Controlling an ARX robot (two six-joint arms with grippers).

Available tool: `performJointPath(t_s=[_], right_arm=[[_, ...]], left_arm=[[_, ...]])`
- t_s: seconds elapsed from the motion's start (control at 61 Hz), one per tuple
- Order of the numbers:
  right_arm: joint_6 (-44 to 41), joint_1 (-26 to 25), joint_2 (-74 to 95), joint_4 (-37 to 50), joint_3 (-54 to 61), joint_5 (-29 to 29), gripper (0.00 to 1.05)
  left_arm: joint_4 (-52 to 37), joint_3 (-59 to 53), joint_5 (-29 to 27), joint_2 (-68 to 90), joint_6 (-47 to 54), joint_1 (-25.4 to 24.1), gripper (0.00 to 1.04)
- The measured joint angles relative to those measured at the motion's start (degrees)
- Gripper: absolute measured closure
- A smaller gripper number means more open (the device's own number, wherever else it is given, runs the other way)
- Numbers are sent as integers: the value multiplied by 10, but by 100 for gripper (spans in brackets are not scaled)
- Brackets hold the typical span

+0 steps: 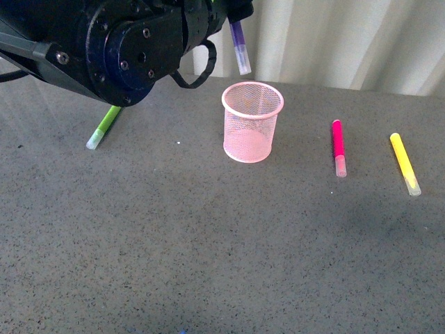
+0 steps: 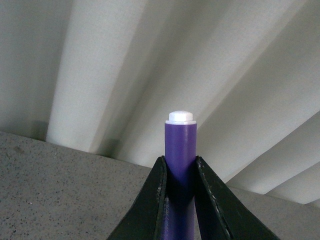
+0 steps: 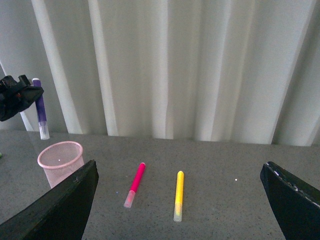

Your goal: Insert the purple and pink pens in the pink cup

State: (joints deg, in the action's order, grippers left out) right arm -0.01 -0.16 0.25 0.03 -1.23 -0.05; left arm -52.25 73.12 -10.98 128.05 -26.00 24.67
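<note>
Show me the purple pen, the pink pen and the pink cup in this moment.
purple pen [image 1: 239,43]: front view, on its dark purple barrel.
pink pen [image 1: 338,141]: front view, on the middle of its magenta barrel.
pink cup [image 1: 248,136]: front view, on its mesh wall.

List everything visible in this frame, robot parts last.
pink cup: 1, light pink mesh, upright mid-table
purple pen: 1, dark purple, held in the air above the pink cup
pink pen: 1, magenta, lying right of the pink cup
yellow marker: 1, yellow, lying furthest right
green marker: 1, lime, lying far left
table: 1, speckled grey
curtain: 1, white, behind table
left gripper: 1, black, shut on purple pen
right gripper: 1, black, open, holding nothing
</note>
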Motion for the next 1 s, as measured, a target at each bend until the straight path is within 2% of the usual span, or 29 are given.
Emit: performJointPath(t_s=[0.295,0.705,0.804,1.001], right_arm=[[0,0,0,0,0,0,7],[0,0,0,0,0,0,7],[0,0,0,0,0,0,7],[0,0,0,0,0,0,7]], left_arm=[[-8,24,-4,40,-23,-14,92],[-16,14,0,50,-35,-7,92],[-11,14,0,50,-37,-6,78],[-11,14,0,50,-34,-5,42]])
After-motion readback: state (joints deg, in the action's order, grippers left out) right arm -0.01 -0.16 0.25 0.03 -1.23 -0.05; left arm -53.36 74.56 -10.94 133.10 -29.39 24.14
